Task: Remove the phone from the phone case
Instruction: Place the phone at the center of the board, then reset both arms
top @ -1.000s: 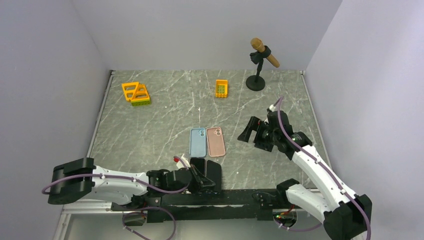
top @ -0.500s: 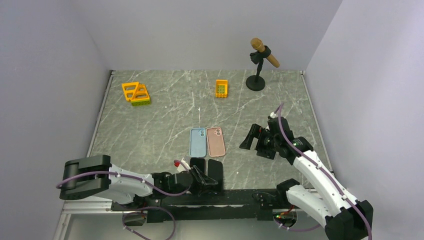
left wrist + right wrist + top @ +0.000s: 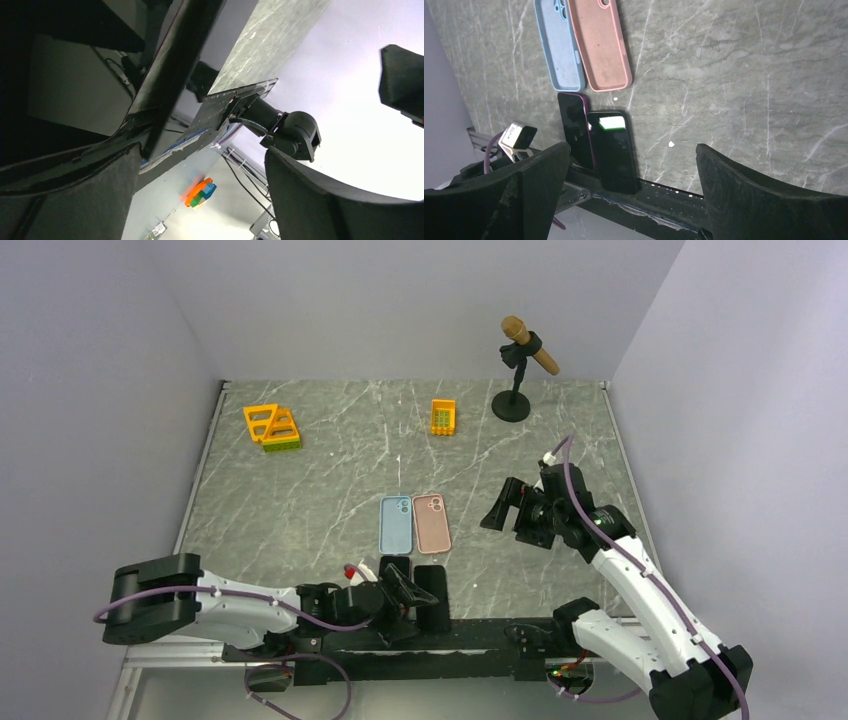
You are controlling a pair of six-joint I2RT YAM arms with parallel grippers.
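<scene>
Two dark phones lie side by side at the table's near edge. The left phone (image 3: 574, 131) (image 3: 394, 566) has a purple rim like a phone case. The bare black phone (image 3: 614, 152) (image 3: 431, 590) overhangs the edge. My left gripper (image 3: 408, 594) (image 3: 200, 200) sits low at those phones' near ends, open, with nothing between its fingers. It looks along the table's near edge. Above the table to the right, my right gripper (image 3: 508, 510) (image 3: 634, 192) hangs open and empty. An empty blue case (image 3: 396, 525) (image 3: 558, 45) and an empty pink case (image 3: 432, 523) (image 3: 599, 47) lie further in.
An orange and green block set (image 3: 272, 426) lies at the back left. A small orange piece (image 3: 443, 416) and a microphone on a black stand (image 3: 520, 365) are at the back. The black base rail (image 3: 480, 632) runs along the near edge. Walls close three sides.
My left gripper has gone from shut to open beside the phones, and its arm has shifted. My right gripper barely moved and stayed open.
</scene>
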